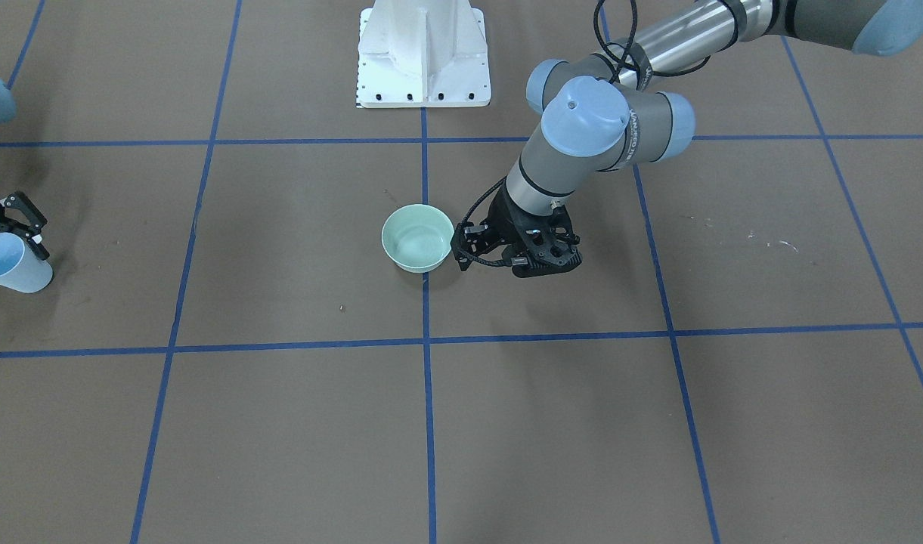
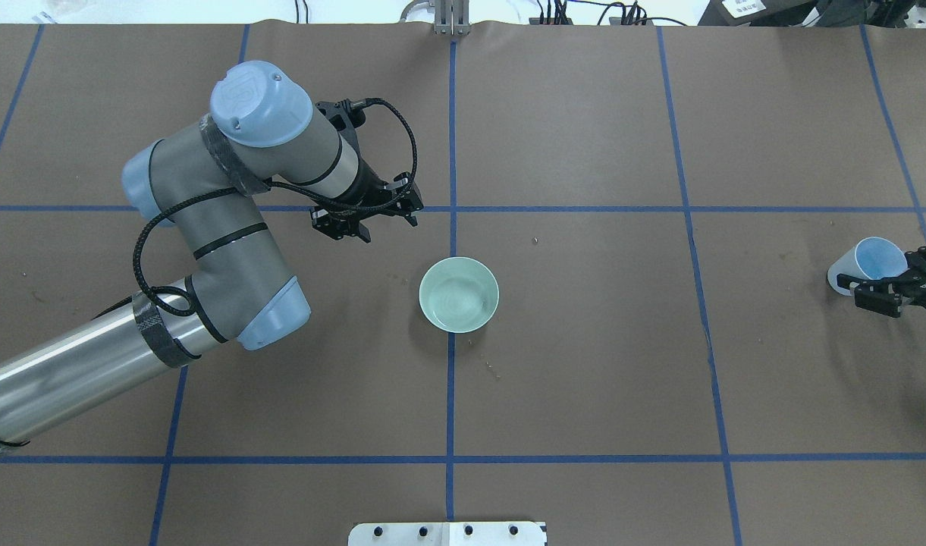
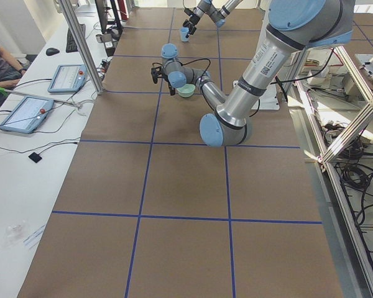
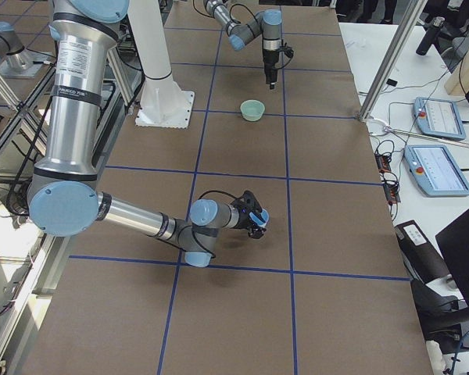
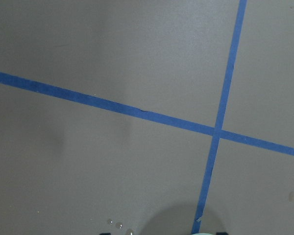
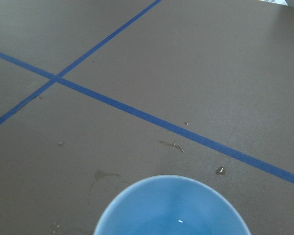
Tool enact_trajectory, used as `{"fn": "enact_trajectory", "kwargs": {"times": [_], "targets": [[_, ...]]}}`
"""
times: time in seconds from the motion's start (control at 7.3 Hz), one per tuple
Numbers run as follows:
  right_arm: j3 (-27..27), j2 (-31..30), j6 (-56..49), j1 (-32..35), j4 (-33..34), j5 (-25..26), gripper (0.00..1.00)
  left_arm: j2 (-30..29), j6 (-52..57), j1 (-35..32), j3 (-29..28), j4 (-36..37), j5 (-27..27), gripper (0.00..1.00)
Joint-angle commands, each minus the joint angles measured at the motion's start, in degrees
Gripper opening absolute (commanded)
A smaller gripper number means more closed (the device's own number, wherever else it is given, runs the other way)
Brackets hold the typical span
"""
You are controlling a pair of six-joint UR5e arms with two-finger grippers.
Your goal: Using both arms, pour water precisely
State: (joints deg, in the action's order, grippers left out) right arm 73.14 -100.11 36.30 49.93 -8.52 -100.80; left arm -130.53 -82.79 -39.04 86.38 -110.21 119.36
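Water glints in cup, wrist view only.

We are seeing the left arm reaching over the table, with the left gripper hanging spread just beside a green bowl. The blue cup is holding the water, clear and glinting. The right arm is lying low, its right gripper closing around the tilted blue cup.
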Motion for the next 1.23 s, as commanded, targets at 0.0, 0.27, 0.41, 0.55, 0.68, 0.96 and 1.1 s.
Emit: {"fn": "enact_trajectory", "kwargs": {"times": [0.0, 0.27, 0.41, 0.55, 0.68, 0.96, 1.1], "targets": [[0.0, 0.0, 0.0, 0.0, -0.1, 0.0, 0.51, 0.1, 0.0, -0.2, 0.0, 0.0, 0.3, 0.77], [0.9, 0.1, 0.0, 0.0, -0.1, -0.2, 0.11, 0.1, 0.0, -0.7, 0.4, 0.1, 1.0, 0.78], [2.3, 0.4, 0.1, 0.1, 0.1, -0.5, 0.03, 0.1, 0.0, -0.7, 0.4, 0.1, 1.0, 0.77], [3.7, 0.5, 0.1, 0.1, 1.1, -0.4, 0.01, 0.1, 0.0, -0.8, 0.5, 0.1, 1.0, 0.77], [5.3, 2.2, 0.1, 0.1, 4.4, -0.7, 0.0, 0.1, 0.0, -0.9, 0.8, 0.1, 1.6, 0.78], [16.2, 4.5, 0.2, 0.1, 20.2, -0.8, 0.0, 0.7, 0.0, -3.7, 1.3, 0.0, 4.7, 0.78], [20.9, 7.4, 0.3, 0.1, 29.2, -0.5, 0.0, 1.1, 0.1, -5.1, 1.3, -0.1, 5.6, 0.78]]}}
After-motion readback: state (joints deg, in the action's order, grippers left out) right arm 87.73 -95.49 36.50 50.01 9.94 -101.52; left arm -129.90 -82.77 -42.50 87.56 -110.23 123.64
